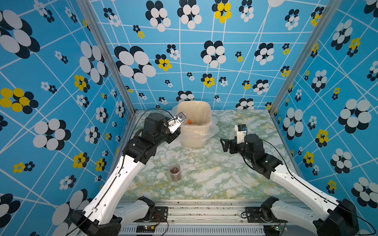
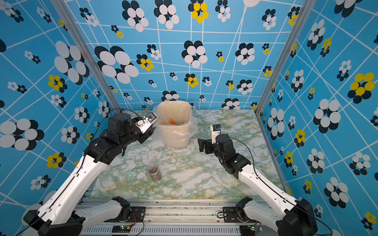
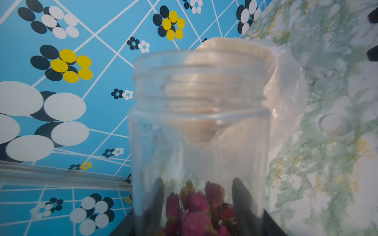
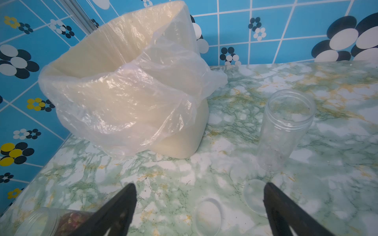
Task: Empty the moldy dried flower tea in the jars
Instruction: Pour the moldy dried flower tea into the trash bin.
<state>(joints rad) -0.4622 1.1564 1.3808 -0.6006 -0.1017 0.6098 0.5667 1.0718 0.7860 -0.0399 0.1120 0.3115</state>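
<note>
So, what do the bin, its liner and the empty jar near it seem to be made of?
The bin: likely cream plastic, matte, smooth moulded walls. Its liner: thin clear plastic film, glossy, crumpled with wrinkles. The empty jar: clear, threaded neck; plastic probably, though glass cannot be ruled out.

A lab test booth is showing. Flower-printed panels (image 1: 204,30) on aluminium posts (image 1: 106,55) are walling the marble-print table (image 1: 204,179) at 12 o'clock
</note>
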